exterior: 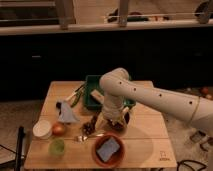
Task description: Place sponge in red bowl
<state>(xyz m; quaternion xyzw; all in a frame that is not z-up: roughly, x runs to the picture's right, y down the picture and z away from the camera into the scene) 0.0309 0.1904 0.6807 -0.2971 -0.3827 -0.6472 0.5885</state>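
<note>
Now | sponge (109,148) in red bowl (96,156) | pincer (113,121) just behind bowl

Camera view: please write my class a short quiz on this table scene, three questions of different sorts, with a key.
1. True or false: the sponge lies in the red bowl.
2. Pick one: the gripper is
A) over the white bowl
B) well above the table, between the green tray and the red bowl
C) off the table's edge
3. Short answer: what colour is the cup left of the red bowl?

Key: 1 true; 2 B; 3 green.
</note>
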